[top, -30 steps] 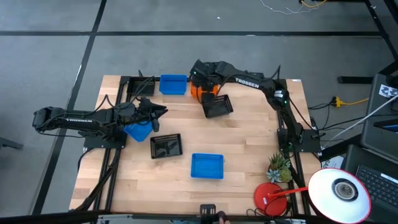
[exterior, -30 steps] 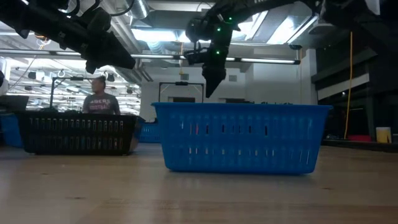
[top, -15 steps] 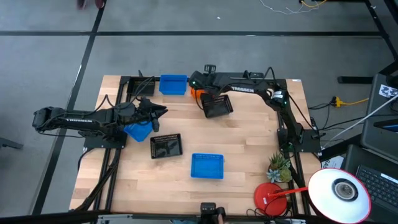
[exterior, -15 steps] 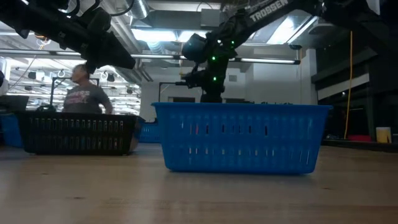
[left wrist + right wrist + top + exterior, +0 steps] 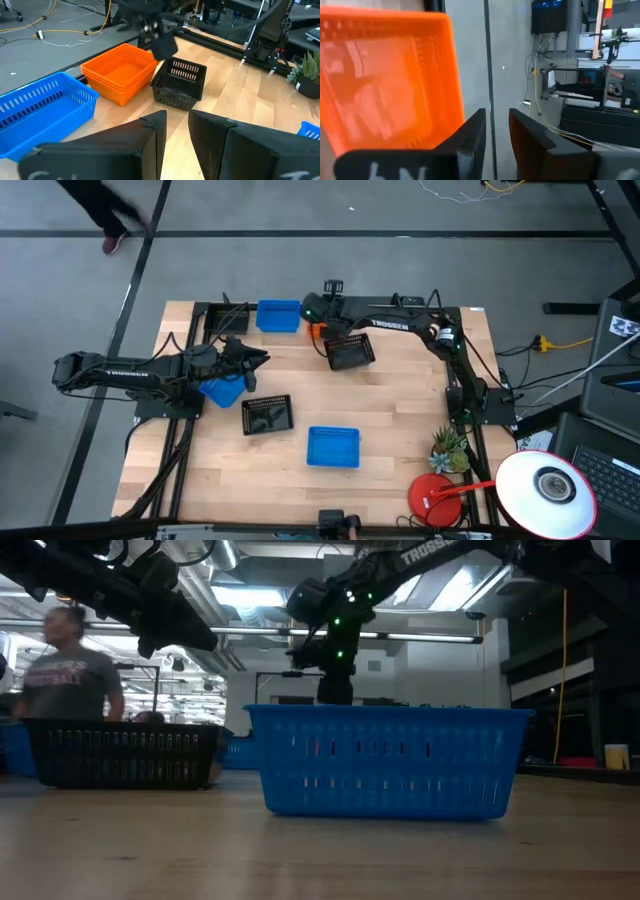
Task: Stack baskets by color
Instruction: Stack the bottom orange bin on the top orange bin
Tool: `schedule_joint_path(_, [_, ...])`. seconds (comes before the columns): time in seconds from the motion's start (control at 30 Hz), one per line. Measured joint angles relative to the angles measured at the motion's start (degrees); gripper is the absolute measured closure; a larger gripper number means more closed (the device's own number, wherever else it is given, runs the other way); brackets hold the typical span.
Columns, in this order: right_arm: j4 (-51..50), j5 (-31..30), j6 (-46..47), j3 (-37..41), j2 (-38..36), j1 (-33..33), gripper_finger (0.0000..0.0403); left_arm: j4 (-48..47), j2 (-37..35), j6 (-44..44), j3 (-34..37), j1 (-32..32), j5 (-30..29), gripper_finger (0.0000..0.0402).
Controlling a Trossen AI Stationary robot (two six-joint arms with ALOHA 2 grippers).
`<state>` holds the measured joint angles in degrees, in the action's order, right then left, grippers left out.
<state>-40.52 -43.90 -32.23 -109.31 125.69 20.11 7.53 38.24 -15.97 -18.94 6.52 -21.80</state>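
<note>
Right wrist view: right gripper (image 5: 497, 132) fingers narrowly parted beside slotted, glossy orange plastic baskets (image 5: 385, 80).

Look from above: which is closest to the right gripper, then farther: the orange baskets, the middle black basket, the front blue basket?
1. Orange baskets, under the right gripper, table's back.
2. Black basket, middle-left.
3. Blue basket, front-centre, farthest.

At the tabletop's far edge sit a blue basket (image 5: 278, 316) and nested orange baskets (image 5: 121, 72) touching an upright black basket (image 5: 351, 350), with another blue (image 5: 221, 390) by the left edge, a black (image 5: 267, 414) mid-table, and a blue (image 5: 333, 447) toward the near edge.
</note>
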Motion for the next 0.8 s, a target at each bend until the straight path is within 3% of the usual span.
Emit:
schedule_joint_path(0.07, [-8.7,2.2,0.5,-3.7,0.0,0.0,0.0316,0.0,0.0,0.0,0.0,0.0,0.0,0.0328])
schedule_joint_path(0.13, [-17.6,9.9,3.3,-7.0,-0.1,0.0,0.0316,0.0,0.0,0.0,0.0,0.0,0.0,0.0328])
schedule_joint_path(0.27, [-23.2,37.6,5.5,-9.3,-0.1,0.8,0.0316,0.0,0.0,0.0,0.0,0.0,0.0,0.0328])
schedule_joint_path(0.33, [-20.4,46.5,5.4,-7.6,-0.2,1.3,0.0316,0.0,0.0,0.0,0.0,0.0,0.0,0.0328])
schedule_joint_path(0.6, [-8.3,47.3,3.4,2.6,-0.1,1.6,0.0316,0.0,0.0,0.0,0.0,0.0,0.0,0.0328])
schedule_joint_path(0.8, [-3.3,39.8,3.2,5.5,-0.1,2.7,0.0316,0.0,0.0,0.0,0.0,0.0,0.0,0.0328])
